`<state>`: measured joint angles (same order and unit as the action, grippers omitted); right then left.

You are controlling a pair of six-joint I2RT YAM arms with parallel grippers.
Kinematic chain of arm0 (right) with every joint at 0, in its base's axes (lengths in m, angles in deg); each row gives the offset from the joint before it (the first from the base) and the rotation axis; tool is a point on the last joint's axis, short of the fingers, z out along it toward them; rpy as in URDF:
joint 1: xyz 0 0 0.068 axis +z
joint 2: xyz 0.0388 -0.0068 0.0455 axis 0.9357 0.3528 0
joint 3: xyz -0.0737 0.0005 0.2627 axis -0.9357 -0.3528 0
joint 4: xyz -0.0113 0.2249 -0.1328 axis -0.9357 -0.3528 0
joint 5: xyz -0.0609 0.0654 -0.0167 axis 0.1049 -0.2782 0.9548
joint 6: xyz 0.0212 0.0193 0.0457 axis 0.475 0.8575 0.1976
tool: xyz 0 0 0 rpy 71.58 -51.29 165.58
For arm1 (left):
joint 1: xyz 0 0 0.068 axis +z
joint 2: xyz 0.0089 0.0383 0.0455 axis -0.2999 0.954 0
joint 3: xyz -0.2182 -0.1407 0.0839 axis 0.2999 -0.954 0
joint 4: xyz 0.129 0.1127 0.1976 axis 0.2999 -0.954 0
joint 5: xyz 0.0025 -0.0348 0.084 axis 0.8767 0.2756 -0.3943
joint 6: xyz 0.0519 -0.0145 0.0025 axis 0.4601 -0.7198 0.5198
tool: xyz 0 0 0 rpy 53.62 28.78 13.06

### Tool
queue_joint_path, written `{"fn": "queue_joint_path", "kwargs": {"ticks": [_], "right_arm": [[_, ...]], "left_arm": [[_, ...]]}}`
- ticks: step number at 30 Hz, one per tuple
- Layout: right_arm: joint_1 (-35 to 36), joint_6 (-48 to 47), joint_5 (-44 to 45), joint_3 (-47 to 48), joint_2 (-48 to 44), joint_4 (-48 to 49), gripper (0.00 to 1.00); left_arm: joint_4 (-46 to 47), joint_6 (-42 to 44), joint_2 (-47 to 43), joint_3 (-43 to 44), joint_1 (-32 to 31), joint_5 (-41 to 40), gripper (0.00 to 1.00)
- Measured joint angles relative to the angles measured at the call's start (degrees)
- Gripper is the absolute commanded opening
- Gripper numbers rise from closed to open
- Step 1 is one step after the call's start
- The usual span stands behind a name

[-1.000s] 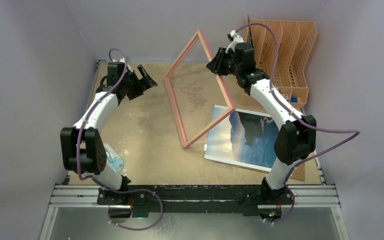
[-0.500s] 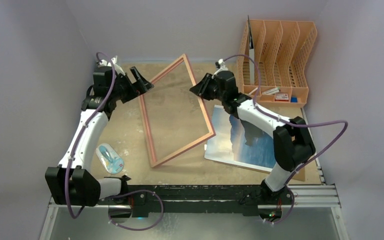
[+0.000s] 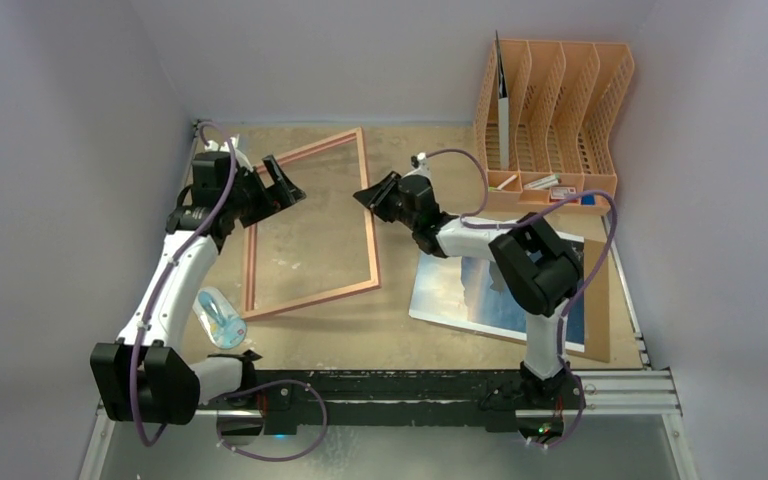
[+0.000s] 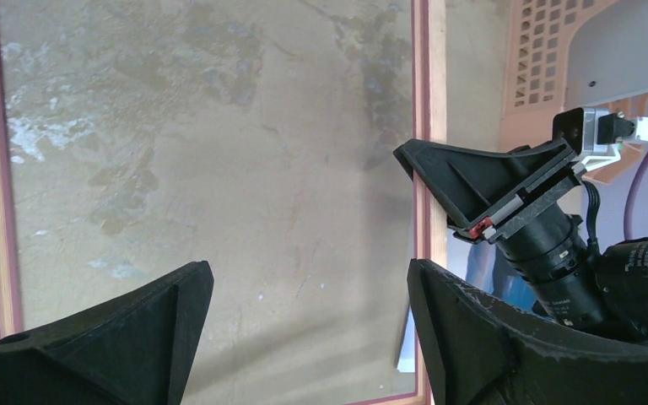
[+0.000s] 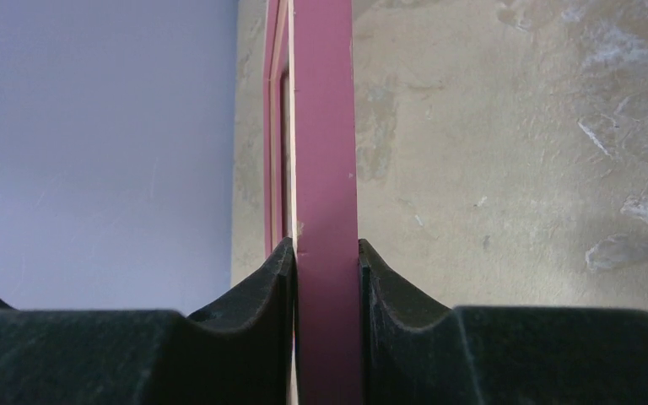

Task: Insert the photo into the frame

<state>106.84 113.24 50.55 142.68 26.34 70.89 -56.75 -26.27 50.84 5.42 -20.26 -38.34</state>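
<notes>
The frame (image 3: pixel 310 299), pink-edged with a clear pane, lies low and nearly flat over the table's left-middle. My right gripper (image 3: pixel 365 197) is shut on its right rail. In the right wrist view both fingers (image 5: pixel 261 291) press the pink rail (image 5: pixel 325 152). My left gripper (image 3: pixel 285 185) hovers open over the frame's upper left part, and in the left wrist view the left gripper (image 4: pixel 304 270) has only pane and table between its fingers. The photo (image 3: pixel 480 290), sea and cliffs face up, lies right of the frame, partly under the right arm.
A brown backing sheet (image 3: pixel 597 300) lies under the photo at the right. An orange file rack (image 3: pixel 560 100) stands at the back right. A small clear packet (image 3: pixel 222 318) lies near the left arm. Purple walls close in on three sides.
The frame, held up on edge a second ago, has swung down and to the left until nearly flat. My right gripper came down and left with it. The left arm drew back a little.
</notes>
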Motion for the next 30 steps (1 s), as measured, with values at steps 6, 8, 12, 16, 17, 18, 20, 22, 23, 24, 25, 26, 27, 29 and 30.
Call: {"fn": "queue_joint_path", "kwargs": {"ticks": [6,8,12,16,17,18,20,22,23,24,25,26,27,29,30], "right_arm": [[-0.17,1.44,-0.35,0.07,3.06,3.78,0.41],[-0.44,1.44,-0.68,0.11,3.54,3.39,0.50],[-1.92,1.81,-2.08,0.09,4.66,0.79,0.64],[-3.56,1.05,-1.60,0.09,4.50,-3.30,0.69],[-3.87,0.52,-1.38,0.17,4.44,-4.46,0.70],[-4.17,-0.09,-1.18,0.63,4.42,-6.40,0.71],[-4.57,-1.51,-0.85,1.62,4.33,-8.98,0.71],[-4.76,-3.61,-0.11,2.25,3.61,-11.50,0.71],[-4.85,-4.76,0.09,2.27,2.75,-12.90,0.71],[-4.94,-6.16,0.31,2.21,1.51,-14.32,0.71],[-4.94,-7.34,0.52,2.16,0.35,-15.32,0.70],[-4.96,-9.01,1.07,1.88,-1.36,-16.17,0.70],[-4.98,-10.54,1.42,1.33,-3.30,-16.87,0.71],[-5.07,-14.01,2.01,0.15,-8.02,-18.73,0.73],[-5.11,-15.41,2.36,-0.15,-9.73,-19.50,0.75]], "left_arm": [[-0.20,0.92,0.07,-1.22,0.00,-2.47,0.89],[-0.11,1.01,0.39,-1.22,0.00,-2.56,0.89],[0.17,1.01,1.70,-1.22,0.00,-2.47,0.89],[0.35,1.01,3.02,-1.22,0.00,-2.40,0.89],[0.39,1.01,3.26,-1.22,0.00,-2.34,0.89],[0.52,1.01,3.48,-1.22,0.00,-2.21,0.89],[0.96,0.98,3.91,-1.22,0.00,-1.75,0.89],[1.51,0.98,4.37,-1.27,0.00,-0.76,0.88],[1.88,0.98,4.61,-1.36,-0.13,-0.20,0.88],[2.25,0.98,4.83,-1.51,-0.37,0.31,0.88],[2.56,0.98,5.07,-1.62,-0.90,0.66,0.88],[2.78,0.98,5.33,-1.64,-1.77,0.85,0.88],[3.04,0.94,5.57,-1.64,-2.73,1.03,0.88],[3.85,0.72,6.12,-1.73,-6.10,1.11,0.88],[4.83,0.55,6.40,-1.97,-8.13,1.60,0.87]]}}
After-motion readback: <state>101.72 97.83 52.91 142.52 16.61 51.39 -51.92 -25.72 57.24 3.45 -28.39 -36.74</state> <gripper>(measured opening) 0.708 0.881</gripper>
